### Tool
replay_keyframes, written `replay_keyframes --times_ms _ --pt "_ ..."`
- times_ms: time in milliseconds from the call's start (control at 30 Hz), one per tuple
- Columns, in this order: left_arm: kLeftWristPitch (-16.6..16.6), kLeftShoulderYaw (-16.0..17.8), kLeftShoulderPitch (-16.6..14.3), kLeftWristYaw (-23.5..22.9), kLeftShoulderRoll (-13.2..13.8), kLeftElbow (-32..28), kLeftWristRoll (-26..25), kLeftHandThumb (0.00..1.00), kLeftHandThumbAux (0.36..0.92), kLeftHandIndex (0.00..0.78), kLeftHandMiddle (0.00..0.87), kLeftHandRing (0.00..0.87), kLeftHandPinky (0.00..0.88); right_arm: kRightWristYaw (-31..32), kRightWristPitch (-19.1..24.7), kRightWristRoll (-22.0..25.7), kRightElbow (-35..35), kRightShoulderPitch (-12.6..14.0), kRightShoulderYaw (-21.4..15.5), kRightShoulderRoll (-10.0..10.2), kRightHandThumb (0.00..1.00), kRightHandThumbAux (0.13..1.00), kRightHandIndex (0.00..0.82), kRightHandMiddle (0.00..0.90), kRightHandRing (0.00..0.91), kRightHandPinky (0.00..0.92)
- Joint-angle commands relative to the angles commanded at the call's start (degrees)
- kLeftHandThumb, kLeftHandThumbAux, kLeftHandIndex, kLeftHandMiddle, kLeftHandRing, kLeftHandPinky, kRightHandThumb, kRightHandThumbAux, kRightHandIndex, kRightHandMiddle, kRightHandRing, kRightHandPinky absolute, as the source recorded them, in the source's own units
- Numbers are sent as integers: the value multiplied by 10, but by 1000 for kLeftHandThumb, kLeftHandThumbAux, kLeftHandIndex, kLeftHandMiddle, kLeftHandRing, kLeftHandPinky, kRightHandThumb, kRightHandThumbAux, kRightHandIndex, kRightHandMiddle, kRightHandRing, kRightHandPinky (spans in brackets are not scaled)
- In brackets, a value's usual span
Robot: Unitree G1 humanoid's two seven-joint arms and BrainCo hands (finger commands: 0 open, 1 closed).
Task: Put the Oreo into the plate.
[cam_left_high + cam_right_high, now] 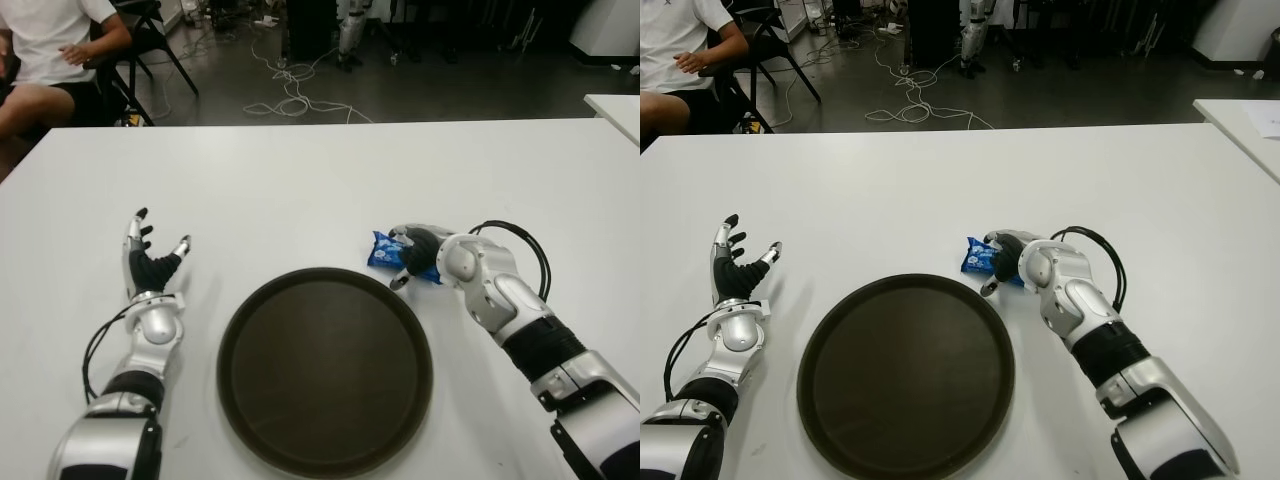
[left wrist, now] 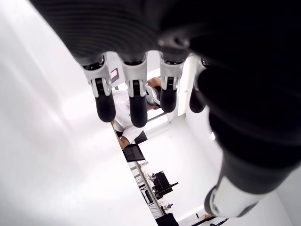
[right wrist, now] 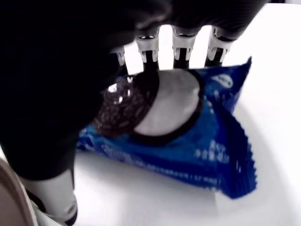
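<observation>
The Oreo (image 3: 188,132) is a blue packet picturing a cookie, lying flat on the white table (image 1: 300,180) just beyond the far right rim of the plate. The round dark brown plate (image 1: 325,400) sits at the near middle with nothing in it. My right hand (image 1: 412,255) reaches over the packet (image 1: 381,250) from the right. Its fingers (image 3: 181,49) arch over the packet's far edge, and the thumb (image 3: 56,193) stays on the near side, apart from it. My left hand (image 1: 150,262) shows left of the plate, palm facing inward with fingers spread (image 2: 136,94).
A seated person (image 1: 45,50) and a black chair (image 1: 150,30) are beyond the table's far left corner. Cables (image 1: 290,95) lie on the floor behind. The corner of a second white table (image 1: 615,105) shows at the right.
</observation>
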Motion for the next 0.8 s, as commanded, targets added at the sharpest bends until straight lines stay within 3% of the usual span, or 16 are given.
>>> replay_keyframes --times_ms 600,800 --pt "3 1 -1 2 -1 1 -1 249 790 106 116 124 150 -15 -3 2 39 -12 -2 11 0 779 74 97 64 0" --pt "1 3 -1 -2 -1 2 -4 239 785 106 120 143 200 -28 2 -2 52 -16 -1 14 0 774 77 99 66 0"
